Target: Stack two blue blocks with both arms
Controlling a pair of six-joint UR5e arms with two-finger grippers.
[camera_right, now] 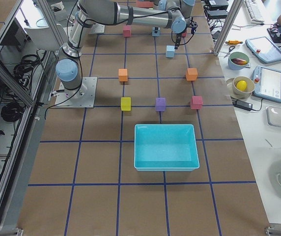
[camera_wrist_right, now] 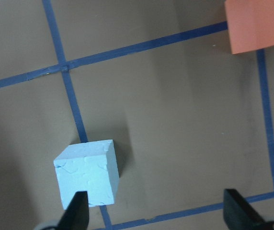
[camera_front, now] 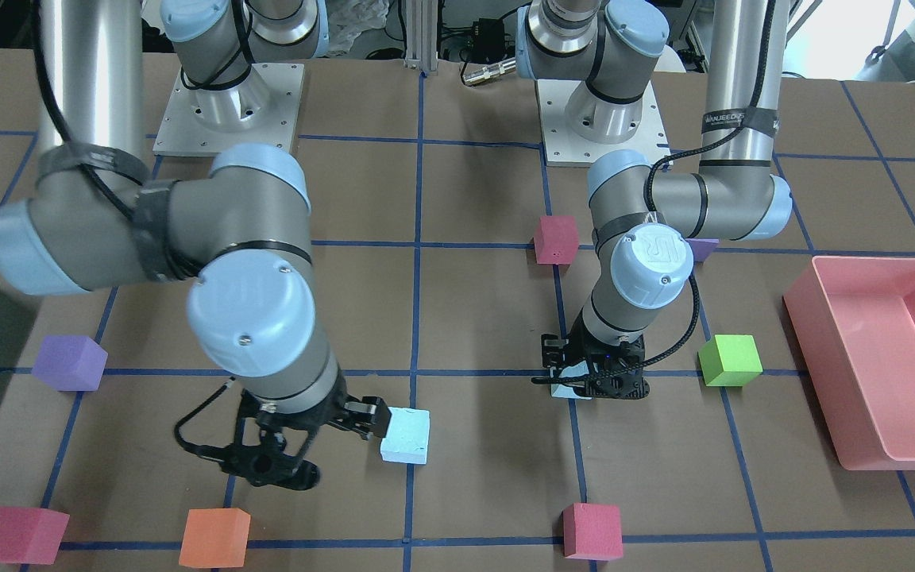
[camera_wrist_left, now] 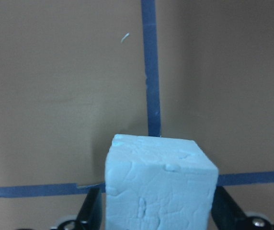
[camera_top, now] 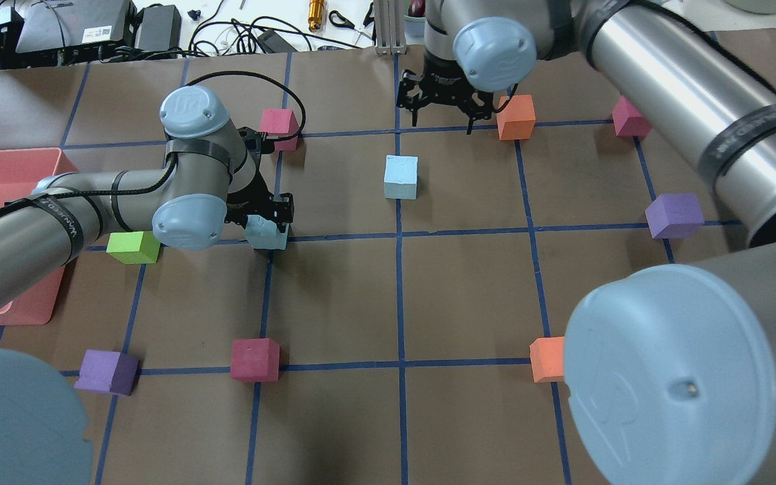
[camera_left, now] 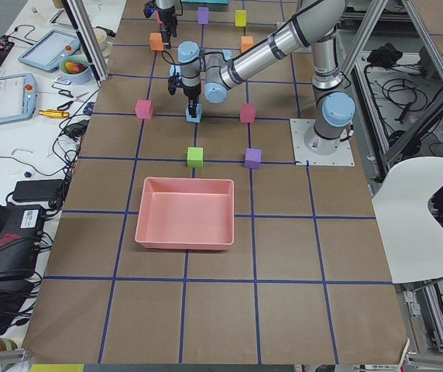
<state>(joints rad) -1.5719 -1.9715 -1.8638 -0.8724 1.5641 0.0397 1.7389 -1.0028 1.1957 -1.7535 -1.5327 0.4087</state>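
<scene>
Silver arms (camera_front: 731, 56), blue caps (camera_front: 652, 266), black cables (camera_front: 693, 318)

You can read very little here. A black strap (camera_front: 739, 119) around the left arm (camera_front: 735, 195) carries small white capitals, roughly "WANJEED" plus two unclear letters. The overhead view shows the same lettering upside down. A pale blue joint cap (camera_front: 652, 266) on that arm bears a raised "UR" logo. Beyond the counter, a white sticker (camera_top: 93, 31) on a black box (camera_top: 75, 23) is too small to read.
</scene>
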